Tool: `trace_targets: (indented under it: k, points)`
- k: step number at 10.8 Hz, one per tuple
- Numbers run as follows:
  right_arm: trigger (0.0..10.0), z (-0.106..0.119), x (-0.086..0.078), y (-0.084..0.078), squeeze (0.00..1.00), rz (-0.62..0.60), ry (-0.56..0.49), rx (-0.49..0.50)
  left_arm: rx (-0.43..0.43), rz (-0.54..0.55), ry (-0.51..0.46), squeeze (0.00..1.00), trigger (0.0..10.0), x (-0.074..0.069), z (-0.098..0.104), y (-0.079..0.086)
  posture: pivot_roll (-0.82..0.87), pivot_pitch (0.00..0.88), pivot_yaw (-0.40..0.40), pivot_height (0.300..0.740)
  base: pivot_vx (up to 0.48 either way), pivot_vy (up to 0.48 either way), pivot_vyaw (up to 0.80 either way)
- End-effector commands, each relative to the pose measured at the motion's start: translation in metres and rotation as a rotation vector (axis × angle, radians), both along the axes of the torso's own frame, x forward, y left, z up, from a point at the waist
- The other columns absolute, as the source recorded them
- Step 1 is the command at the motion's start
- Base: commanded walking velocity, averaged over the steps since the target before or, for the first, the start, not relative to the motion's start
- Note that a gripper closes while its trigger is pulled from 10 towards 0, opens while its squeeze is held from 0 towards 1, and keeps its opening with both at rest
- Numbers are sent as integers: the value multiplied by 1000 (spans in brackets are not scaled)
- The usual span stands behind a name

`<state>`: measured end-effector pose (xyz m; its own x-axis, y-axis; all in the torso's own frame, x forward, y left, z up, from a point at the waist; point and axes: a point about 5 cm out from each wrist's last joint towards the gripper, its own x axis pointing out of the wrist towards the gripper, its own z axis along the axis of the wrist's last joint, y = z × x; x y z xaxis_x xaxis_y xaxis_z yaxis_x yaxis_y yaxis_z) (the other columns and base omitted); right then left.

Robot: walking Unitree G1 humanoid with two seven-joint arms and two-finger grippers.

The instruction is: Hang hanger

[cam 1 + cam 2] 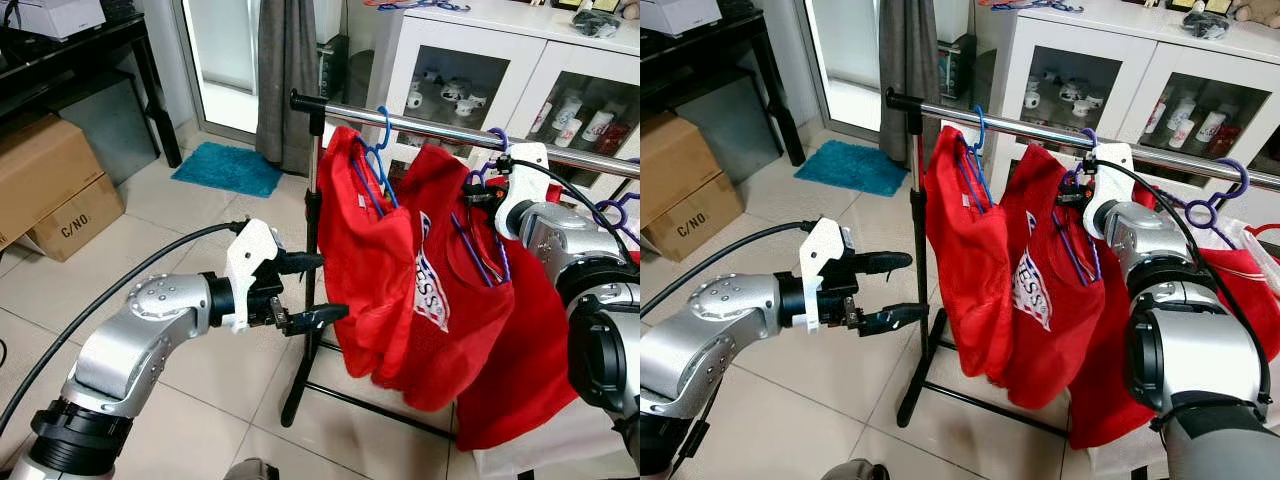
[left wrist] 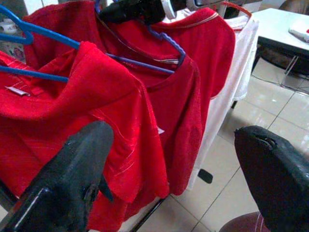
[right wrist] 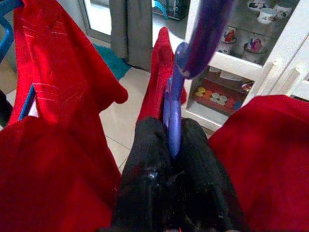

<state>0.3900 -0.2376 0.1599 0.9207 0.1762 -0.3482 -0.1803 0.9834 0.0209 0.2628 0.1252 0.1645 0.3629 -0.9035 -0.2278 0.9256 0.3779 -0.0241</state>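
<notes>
A pale, glossy tiled floor (image 1: 190,240) spreads under a black-framed garment rack whose polished metal rail (image 1: 430,131) runs across a room lined, behind the rail, with a white glass-door cabinet (image 1: 470,70) full of cups and figurines. Beyond the rail's post end hang a grey curtain (image 1: 287,70) and, on the floor by it, a shaggy teal mat (image 1: 228,168); further off from the rail on that side sit two cardboard boxes (image 1: 55,190) below a dark shelf unit (image 1: 70,70).

Soft red shirts (image 1: 400,270) drape from the rail. The one nearest the post hangs on a thin blue plastic hanger (image 1: 378,150). The next red shirt sits on the purple hanger (image 3: 175,111), a slim, curved plastic piece whose hook (image 1: 497,138) is up at the rail. The right hand (image 3: 174,159) is closed on this purple hanger's neck just under the rail, its black fingers pinched together around the stem. Another purple hook (image 1: 1215,205) hangs on the rail past the right arm, and a white garment (image 2: 239,72) hangs beyond the red ones.

The left hand (image 1: 308,290) is held out level beside the rack's upright post, below the rail, its two long black fingers spread apart and holding nothing.
</notes>
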Motion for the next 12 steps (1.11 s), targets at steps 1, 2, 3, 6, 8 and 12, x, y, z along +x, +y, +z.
trace_targets:
  k: [1,2,3,6,8,12]
  points:
    - [0,6,2,0,0,4,3,-24,14,-19,-13,0,10000,0,3,-3,25,0,5,740,0,0,0]
    - [0,11,4,0,0,11,-18,-65,26,6,-29,0,10000,2,3,-2,21,0,5,740,0,0,0]
    - [0,21,7,-1,0,-2,-68,-47,30,67,-51,0,10000,8,4,-1,20,0,1,740,0,0,0]
    - [0,36,7,-8,0,7,-143,-3,5,148,-96,0,10000,14,4,-4,8,0,9,740,0,0,0]
    - [0,37,4,-11,0,41,-159,4,19,178,-98,0,10000,15,0,-8,-10,0,24,740,0,0,0]
    - [0,15,-19,-14,0,86,-117,2,36,344,-166,0,10000,26,-10,-7,-23,0,19,740,0,0,0]
